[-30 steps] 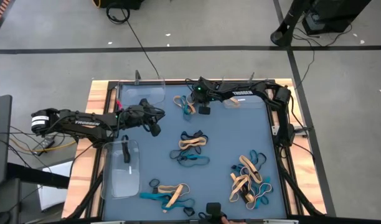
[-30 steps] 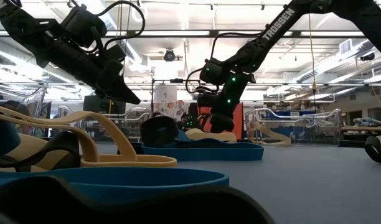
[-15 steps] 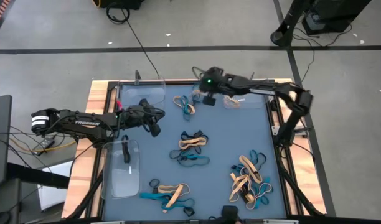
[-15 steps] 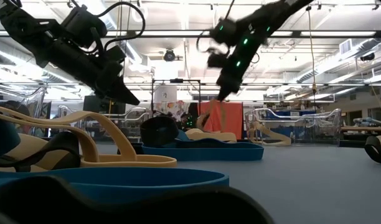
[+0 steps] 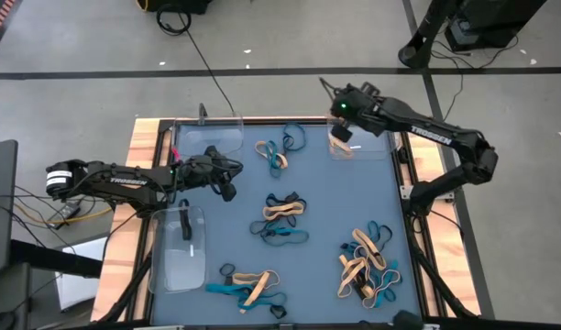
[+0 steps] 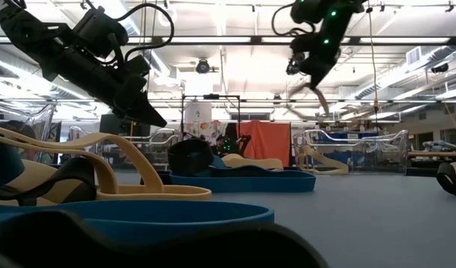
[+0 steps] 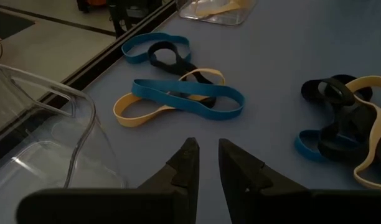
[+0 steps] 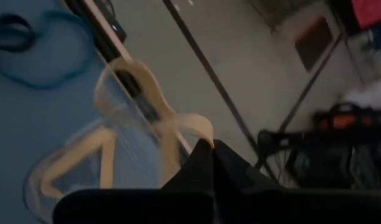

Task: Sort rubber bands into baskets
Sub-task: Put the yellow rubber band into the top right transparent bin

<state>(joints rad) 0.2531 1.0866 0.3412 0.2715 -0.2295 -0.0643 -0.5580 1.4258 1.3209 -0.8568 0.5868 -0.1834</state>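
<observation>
Up at the far edge of the worktop, the right end effector hangs above a clear basket, its fingers pressed together on a tan rubber band. In the right wrist view the band dangles from the fingertips, its loop hanging over the basket, where another tan band already lies. The low view shows this end effector raised high, with the tan band trailing beneath it.

The left end effector hovers over the left part of the blue worktop, between two other clear baskets: one at the far left corner and one nearer the front left. Its fingers stand slightly apart, with a narrow gap between the tips, and they hold nothing.

Just ahead of them lies a small cluster of bands in blue, tan and black. More rubber bands lie in heaps around the worktop: one in the middle, one along the front edge, and a larger pile at the front right.
</observation>
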